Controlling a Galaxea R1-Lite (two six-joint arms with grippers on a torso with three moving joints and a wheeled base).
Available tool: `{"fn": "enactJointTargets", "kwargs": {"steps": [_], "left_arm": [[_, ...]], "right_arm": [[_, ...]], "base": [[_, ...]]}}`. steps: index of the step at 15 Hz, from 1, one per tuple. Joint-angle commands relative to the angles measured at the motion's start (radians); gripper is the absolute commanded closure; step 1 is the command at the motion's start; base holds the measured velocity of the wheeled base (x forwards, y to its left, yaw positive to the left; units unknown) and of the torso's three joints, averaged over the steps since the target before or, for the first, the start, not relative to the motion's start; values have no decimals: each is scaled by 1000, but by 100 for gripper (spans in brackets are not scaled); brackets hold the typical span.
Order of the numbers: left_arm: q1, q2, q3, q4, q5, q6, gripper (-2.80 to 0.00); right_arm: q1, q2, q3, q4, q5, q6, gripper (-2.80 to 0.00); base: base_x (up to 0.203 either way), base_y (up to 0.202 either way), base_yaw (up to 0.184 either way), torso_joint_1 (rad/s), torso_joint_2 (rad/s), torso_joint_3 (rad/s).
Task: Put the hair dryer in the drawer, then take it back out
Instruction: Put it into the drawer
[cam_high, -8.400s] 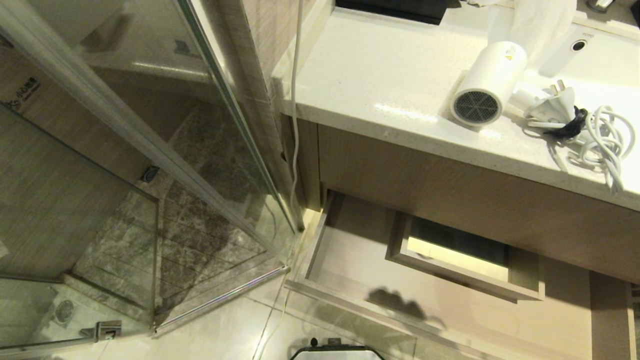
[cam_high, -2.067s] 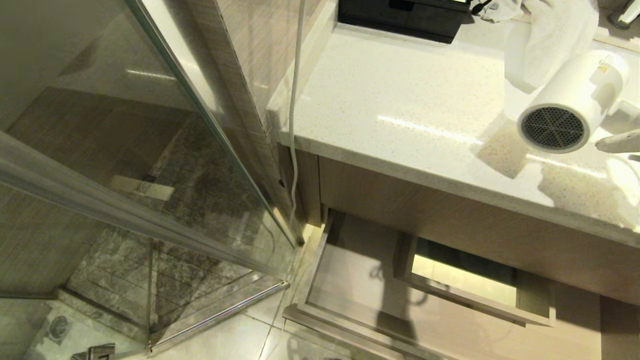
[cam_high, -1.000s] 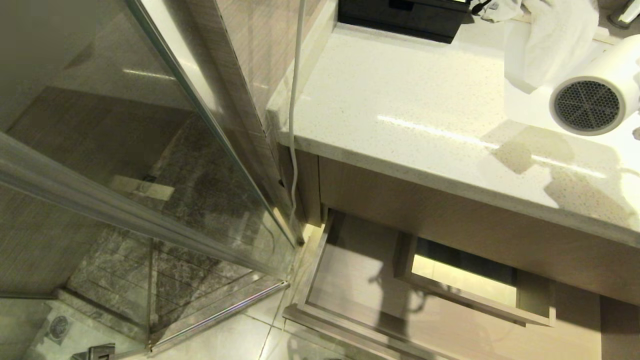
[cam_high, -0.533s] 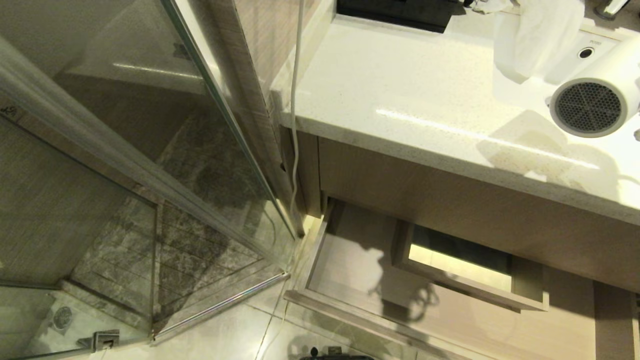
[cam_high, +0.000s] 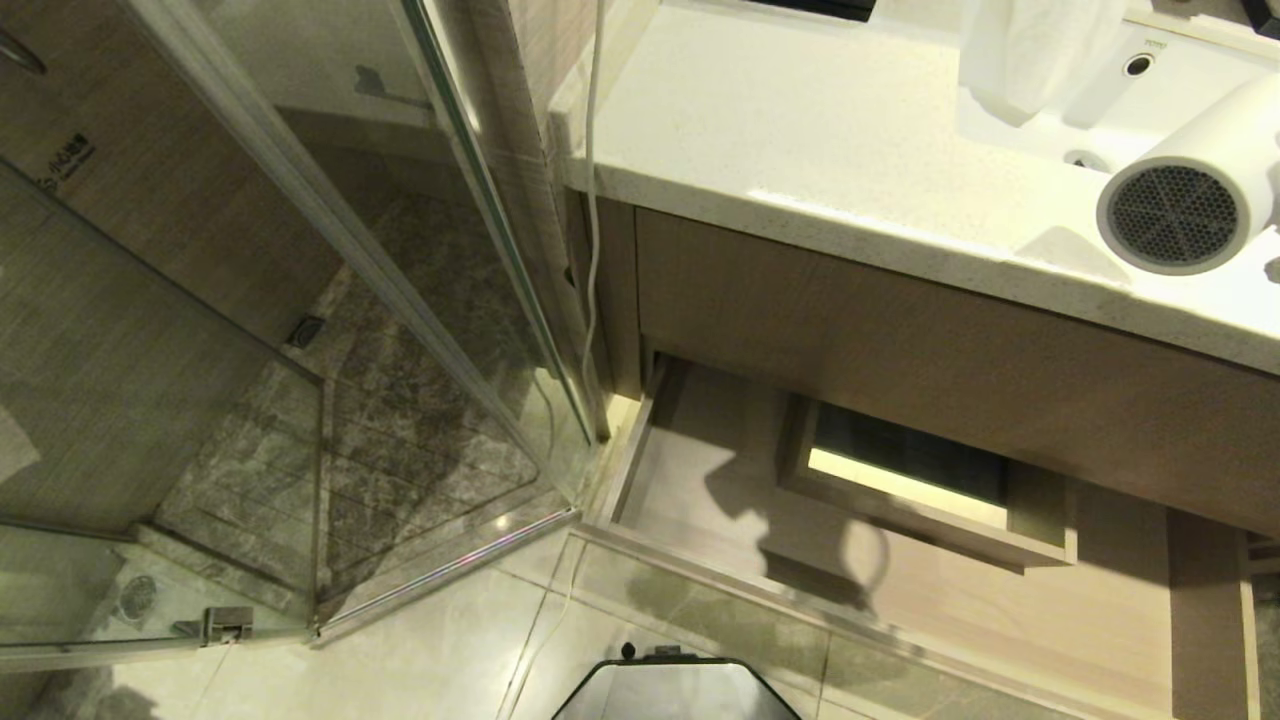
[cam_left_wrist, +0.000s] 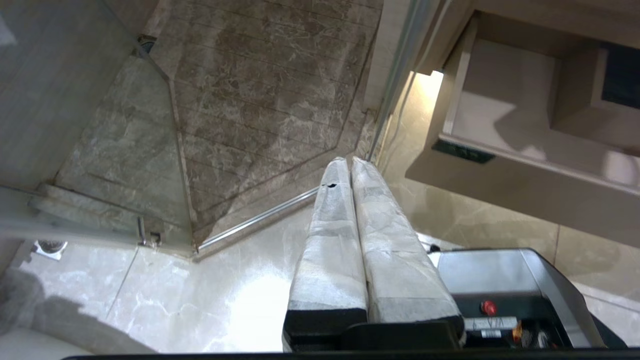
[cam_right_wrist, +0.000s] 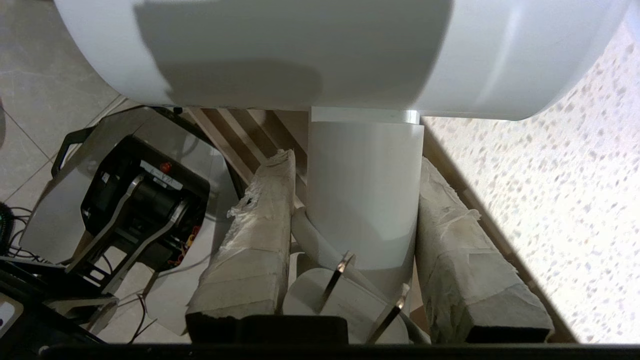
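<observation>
Carrying the load toward storage is the step in hand, I judge — next comes lowering it into the open drawer (cam_high: 1000, 620), a wide, shallow wood-grain tray below the speckled countertop (cam_high: 800, 120). The hair dryer (cam_high: 1190, 190), smooth white plastic with a dark mesh grille, hangs above the counter edge, its handle clamped by the right gripper (cam_right_wrist: 350, 215). The left gripper (cam_left_wrist: 350, 172), fingers pressed together, holds nothing.

Hair dryer (cam_high: 1195, 180): smooth white plastic, slight sheen; dark mesh grille. Counter (cam_high: 800, 130): pale speckled stone, polished. Drawer (cam_high: 700, 490): matt light wood-grain. Shower screen (cam_high: 300, 250): clear glass, bright metal edging. Floor tiles (cam_high: 450, 660): glossy. Right gripper (cam_right_wrist: 352, 160) fingers (cam_right_wrist: 260, 225): rough, frayed tape wrap.
</observation>
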Motion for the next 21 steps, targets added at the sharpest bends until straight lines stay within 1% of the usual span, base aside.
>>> {"fn": "enactJointTargets", "kwargs": {"steps": [1, 5, 9, 14, 21], "left_arm": [[0, 0, 1, 1, 0, 0, 0], [0, 0, 0, 1, 0, 0, 0], [0, 0, -1, 0, 0, 0, 0], [0, 0, 0, 0, 0, 0, 0], [0, 0, -1, 1, 0, 0, 0]], "right_arm": [[0, 0, 0, 4, 3, -4, 0], [-1, 3, -6, 3, 2, -1, 0], [-6, 0, -5, 3, 2, 4, 0], [-6, -7, 0, 4, 6, 6, 0], [-6, -21, 24, -6, 6, 7, 0]], "base": [[0, 0, 0, -237, -80, -316], [0, 0, 0, -208, -97, -299], [0, 0, 0, -44, -26, -69], [0, 0, 0, -18, 20, 10], [0, 0, 0, -199, 344, 138]]}}
